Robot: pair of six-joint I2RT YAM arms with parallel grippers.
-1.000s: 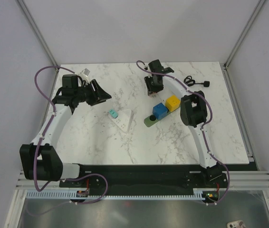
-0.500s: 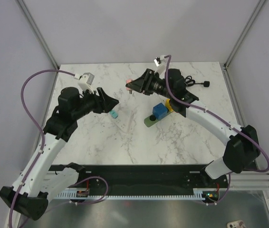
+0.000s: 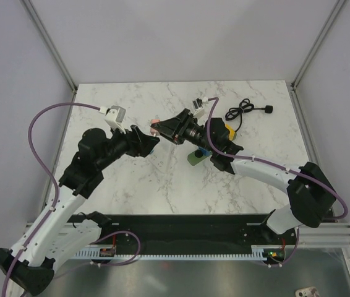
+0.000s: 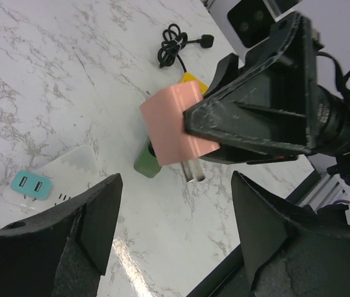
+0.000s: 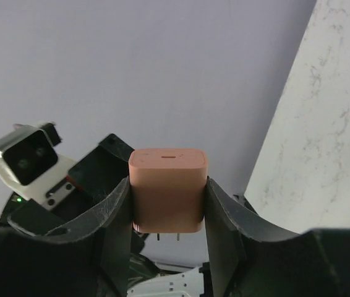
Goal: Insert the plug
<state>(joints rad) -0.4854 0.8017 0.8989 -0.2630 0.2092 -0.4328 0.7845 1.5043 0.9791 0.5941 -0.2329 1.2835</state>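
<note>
My right hand [image 5: 167,210] is clamped on the pink charger plug [image 5: 167,182]; my left hand [image 4: 174,192] stands apart, facing it.

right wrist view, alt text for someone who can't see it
A pink plug is clamped in the black jaws of the right gripper, two prongs showing beneath it. Behind: the left wrist camera, grey wall, marble table at right.
</note>
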